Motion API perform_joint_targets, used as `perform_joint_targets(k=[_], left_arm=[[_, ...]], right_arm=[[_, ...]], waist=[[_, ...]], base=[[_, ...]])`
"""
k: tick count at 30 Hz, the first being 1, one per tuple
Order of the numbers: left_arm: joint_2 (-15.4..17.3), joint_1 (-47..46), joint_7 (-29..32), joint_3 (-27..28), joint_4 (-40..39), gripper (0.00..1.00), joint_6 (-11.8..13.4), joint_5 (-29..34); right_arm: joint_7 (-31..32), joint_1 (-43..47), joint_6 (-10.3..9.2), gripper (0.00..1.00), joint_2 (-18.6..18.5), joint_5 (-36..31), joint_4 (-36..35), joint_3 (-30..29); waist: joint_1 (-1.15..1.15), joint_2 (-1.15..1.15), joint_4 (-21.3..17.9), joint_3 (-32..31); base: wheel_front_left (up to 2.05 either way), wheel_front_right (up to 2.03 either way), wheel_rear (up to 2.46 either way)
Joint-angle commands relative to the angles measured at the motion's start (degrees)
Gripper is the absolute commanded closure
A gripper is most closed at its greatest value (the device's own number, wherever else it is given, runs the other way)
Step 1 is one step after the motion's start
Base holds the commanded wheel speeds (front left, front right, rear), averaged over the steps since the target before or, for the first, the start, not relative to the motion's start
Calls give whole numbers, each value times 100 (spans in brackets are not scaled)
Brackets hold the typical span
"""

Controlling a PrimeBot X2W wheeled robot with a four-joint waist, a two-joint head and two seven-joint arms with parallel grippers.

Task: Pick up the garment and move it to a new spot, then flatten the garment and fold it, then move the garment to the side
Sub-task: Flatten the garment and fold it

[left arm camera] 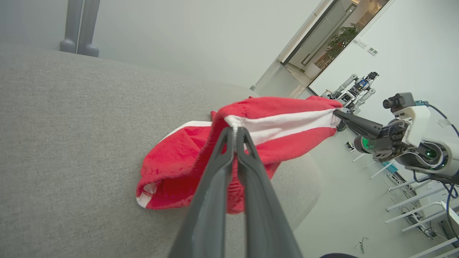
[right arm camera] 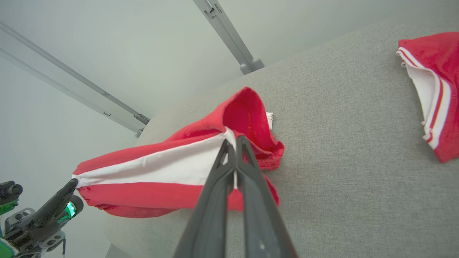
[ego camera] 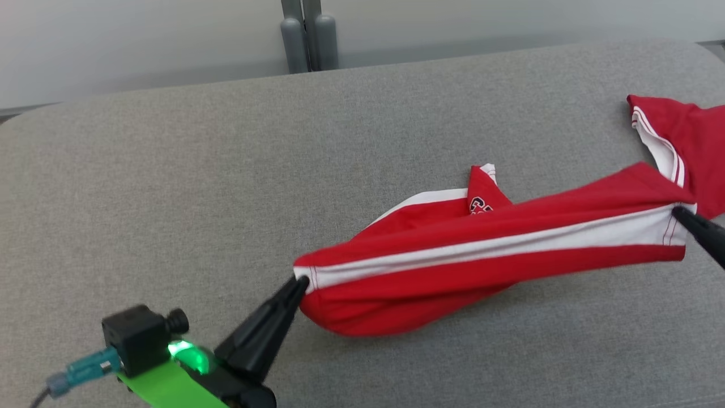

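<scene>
The garment is red with a broad white stripe. It hangs stretched between my two grippers just above the grey cushion, and its lower folds sag onto the fabric. My left gripper is shut on the garment's left end at the stripe's seam, seen close in the left wrist view. My right gripper is shut on the right end of the same stripe, seen close in the right wrist view. A printed red flap sticks up behind the stretched edge.
A second red and white cloth lies at the cushion's far right edge. Grey posts stand behind the cushion by a pale wall. Beyond the cushion's right end, another robot and white racks stand on the floor.
</scene>
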Motion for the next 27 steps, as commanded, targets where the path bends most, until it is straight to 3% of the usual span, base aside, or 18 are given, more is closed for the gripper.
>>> perform_joint_targets(k=[1,6,9,12,15,17,21,24,27], left_arm=[[62,-347,55,125,-56,100,-42,-10],[165,-1756,531,419,96,100,-208,-100],[4,-3122,902,596,575,100,-298,-306],[-266,-4546,1169,664,1335,100,-329,-373],[-650,-6154,1090,731,2458,100,-326,-52],[-916,-7083,737,859,3278,100,-274,171],[-1327,-8482,-113,952,4578,100,-414,607],[-1483,-8945,-768,825,5426,100,-542,897],[-1613,-8989,-1310,596,5927,100,-657,1011]], right_arm=[[-23,36,0,100,39,-78,4,-224],[27,-492,0,100,8,-271,66,-746],[368,-1316,0,100,51,-401,327,-944],[801,-2469,-1,100,405,-605,695,-1023],[1224,-4161,-3,100,1229,-1291,1551,-908],[1486,-5407,-4,100,2091,-2082,2383,-687],[1484,-7491,0,100,3856,-3468,4240,-721],[1179,-8173,-3,100,4743,-4151,5231,-893],[881,-8230,1,100,5184,-4372,5661,-1012]], waist=[[0,0,21,329],[0,0,203,1053],[0,0,366,1616],[0,0,492,2137],[0,0,561,2592],[0,0,535,2767],[0,0,411,2987],[0,0,361,3049],[0,0,364,3084]], base=[[0,0,0],[0,0,0],[0,0,0],[0,0,0],[0,0,0],[0,0,0],[0,0,0],[0,0,0],[0,0,0]])
